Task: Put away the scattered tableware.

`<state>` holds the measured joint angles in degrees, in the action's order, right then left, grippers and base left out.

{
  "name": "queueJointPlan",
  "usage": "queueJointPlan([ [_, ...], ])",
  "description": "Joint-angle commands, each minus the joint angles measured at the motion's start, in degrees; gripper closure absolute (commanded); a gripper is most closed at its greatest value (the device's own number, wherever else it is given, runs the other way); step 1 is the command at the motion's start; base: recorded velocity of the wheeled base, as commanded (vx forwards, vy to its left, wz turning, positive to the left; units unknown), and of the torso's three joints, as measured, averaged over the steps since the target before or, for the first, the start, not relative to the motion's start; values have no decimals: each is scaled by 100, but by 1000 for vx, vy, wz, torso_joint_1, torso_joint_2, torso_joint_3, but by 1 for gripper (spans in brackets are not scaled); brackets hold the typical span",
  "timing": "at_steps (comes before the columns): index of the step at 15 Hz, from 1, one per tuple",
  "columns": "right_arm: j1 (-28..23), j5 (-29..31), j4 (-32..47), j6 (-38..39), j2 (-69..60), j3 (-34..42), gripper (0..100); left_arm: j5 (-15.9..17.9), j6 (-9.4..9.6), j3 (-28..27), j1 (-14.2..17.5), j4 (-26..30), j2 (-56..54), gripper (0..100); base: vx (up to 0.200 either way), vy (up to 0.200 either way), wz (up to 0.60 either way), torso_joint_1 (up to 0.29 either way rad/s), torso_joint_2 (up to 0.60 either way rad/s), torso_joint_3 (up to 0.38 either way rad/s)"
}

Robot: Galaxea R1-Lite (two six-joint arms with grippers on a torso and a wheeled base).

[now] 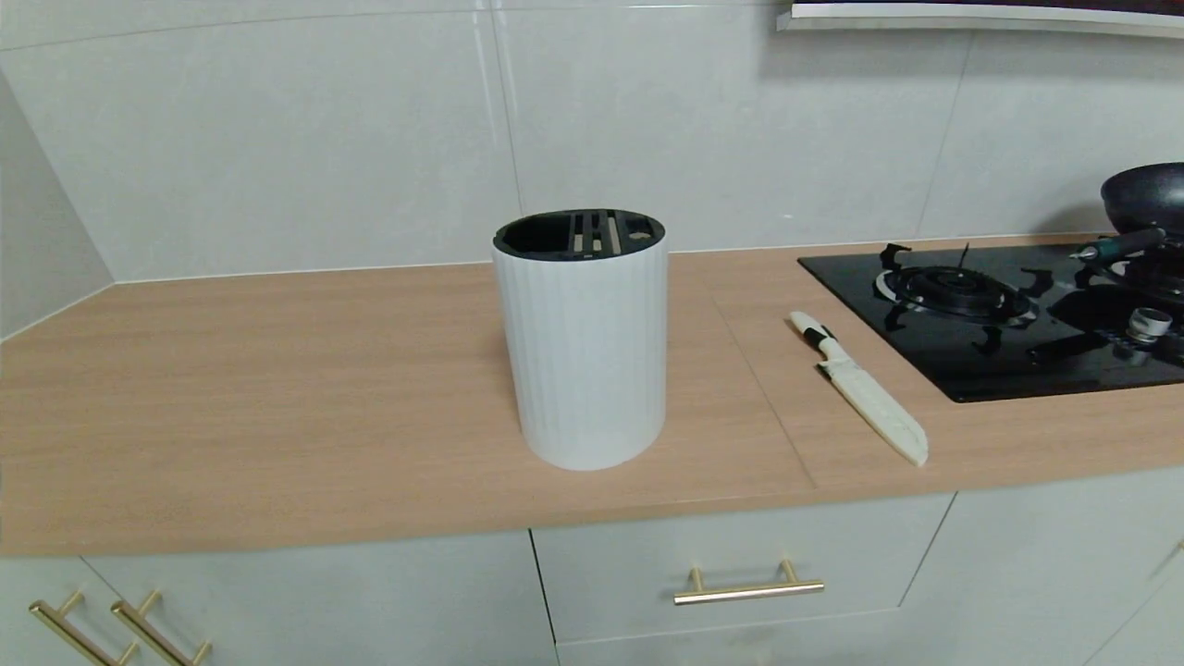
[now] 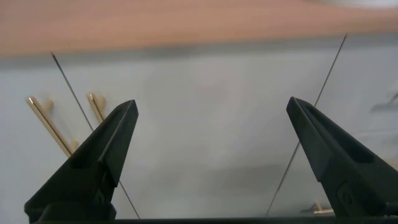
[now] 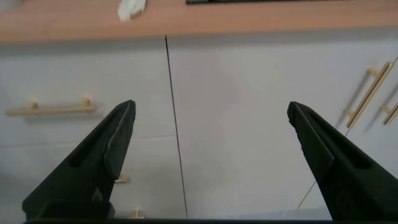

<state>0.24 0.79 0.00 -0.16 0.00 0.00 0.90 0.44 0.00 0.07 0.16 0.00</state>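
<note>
A white ribbed knife holder [image 1: 585, 347] with a black slotted top stands upright in the middle of the wooden countertop [image 1: 277, 398]. A white knife [image 1: 860, 387] with a white and black handle lies flat to its right, blade tip toward the counter's front edge. That tip [image 3: 132, 8] shows in the right wrist view. My left gripper [image 2: 211, 118] is open and empty, down in front of the cabinet fronts below the counter. Lower down too, my right gripper [image 3: 211, 118] is open and empty, facing the cabinet doors.
A black gas hob [image 1: 999, 314] fills the counter's right end, with a dark pan [image 1: 1147, 199] on its far burner. White cabinet fronts with gold bar handles [image 1: 747, 586] run below the counter. Tiled wall behind.
</note>
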Motion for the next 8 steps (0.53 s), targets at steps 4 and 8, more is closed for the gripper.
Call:
queueJointPlan([
  [4, 2, 0, 0, -2, 9, 0, 0, -2, 0, 0, 1, 2, 0, 0, 0, 0, 0, 206, -494, -286],
  [8, 2, 0, 0, -2, 9, 0, 0, -2, 0, 0, 1, 2, 0, 0, 0, 0, 0, 217, -510, -292],
])
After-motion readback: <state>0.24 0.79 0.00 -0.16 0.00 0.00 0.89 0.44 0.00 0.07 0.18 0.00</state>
